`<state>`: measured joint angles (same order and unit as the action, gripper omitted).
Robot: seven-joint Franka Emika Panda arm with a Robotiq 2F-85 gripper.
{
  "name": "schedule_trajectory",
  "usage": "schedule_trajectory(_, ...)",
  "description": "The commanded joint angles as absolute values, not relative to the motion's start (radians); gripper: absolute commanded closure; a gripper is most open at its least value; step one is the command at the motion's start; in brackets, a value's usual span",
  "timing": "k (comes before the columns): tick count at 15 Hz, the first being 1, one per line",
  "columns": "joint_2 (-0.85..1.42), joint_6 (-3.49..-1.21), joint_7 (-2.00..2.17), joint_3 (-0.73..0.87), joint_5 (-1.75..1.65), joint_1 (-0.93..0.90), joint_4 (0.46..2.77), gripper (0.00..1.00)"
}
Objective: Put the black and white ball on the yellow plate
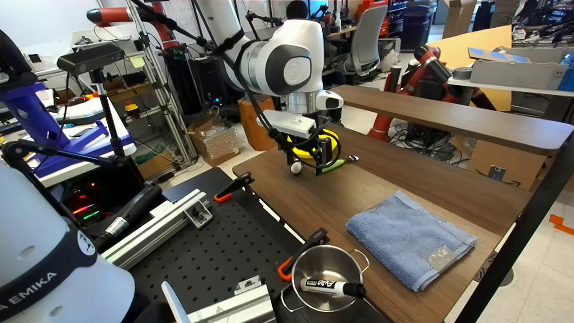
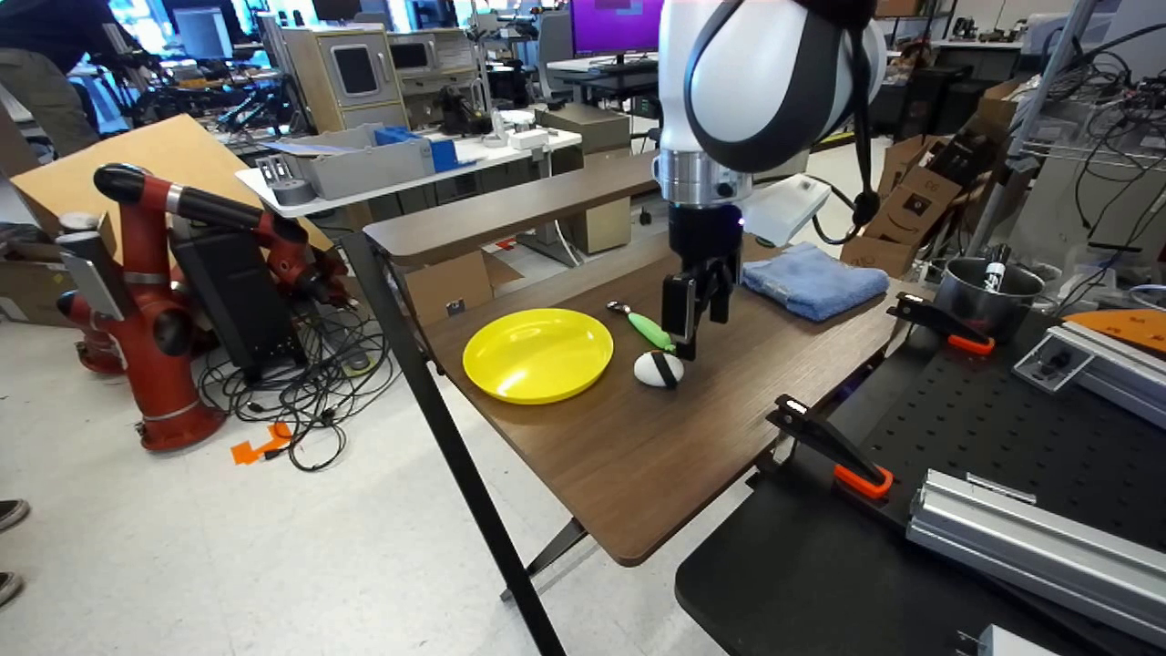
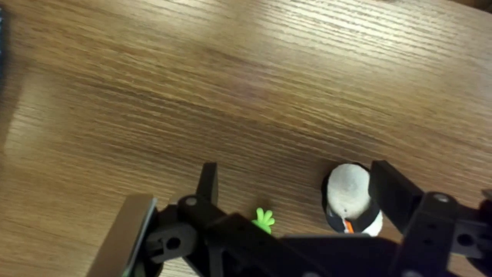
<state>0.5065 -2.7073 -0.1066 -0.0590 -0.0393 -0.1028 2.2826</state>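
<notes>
The black and white ball point(image 1: 296, 167) lies on the brown table and also shows in an exterior view point(image 2: 658, 369) and the wrist view point(image 3: 348, 190). It is white with dark bands and a small orange mark. The yellow plate point(image 2: 537, 355) lies on the table beside the ball; in an exterior view point(image 1: 331, 137) the gripper partly hides it. My gripper point(image 3: 294, 169) is open, low over the table, pointing down. In the wrist view the ball is between the fingers, close by the right finger, which overlaps its edge; contact cannot be told. Nothing is held.
A green-handled tool point(image 2: 649, 328) lies near the ball and gripper. A folded blue towel point(image 1: 410, 237) is farther along the table. A metal pot point(image 1: 307, 260) holds a marker point(image 1: 332, 287). Black clamps point(image 1: 309, 249) grip the table edge. A raised brown shelf point(image 1: 448, 114) runs along one side.
</notes>
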Motion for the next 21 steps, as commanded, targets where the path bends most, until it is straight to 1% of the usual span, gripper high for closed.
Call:
schedule_trajectory(1,0.534,-2.757,-0.104,-0.068,-0.068,-0.108,2.275,0.0)
schedule_trajectory(8,0.588,-2.769,-0.09,-0.061,-0.09,-0.135,2.236,0.0)
schedule_trajectory(9,0.598,-2.775,-0.091,-0.055,-0.099,-0.142,2.231,0.25)
schedule_trajectory(10,0.607,-2.784,-0.092,-0.054,-0.106,-0.145,2.226,0.28)
schedule_trajectory(11,0.613,-2.787,-0.092,-0.053,-0.112,-0.148,2.222,0.35)
schedule_trajectory(12,0.619,-2.789,-0.094,-0.052,-0.117,-0.149,2.217,0.44)
schedule_trajectory(19,0.621,-2.81,-0.106,-0.032,-0.142,-0.139,2.216,0.96)
schedule_trajectory(20,0.62,-2.809,-0.106,-0.028,-0.146,-0.138,2.215,0.99)
schedule_trajectory(21,0.619,-2.811,-0.101,-0.022,-0.149,-0.14,2.216,1.0)
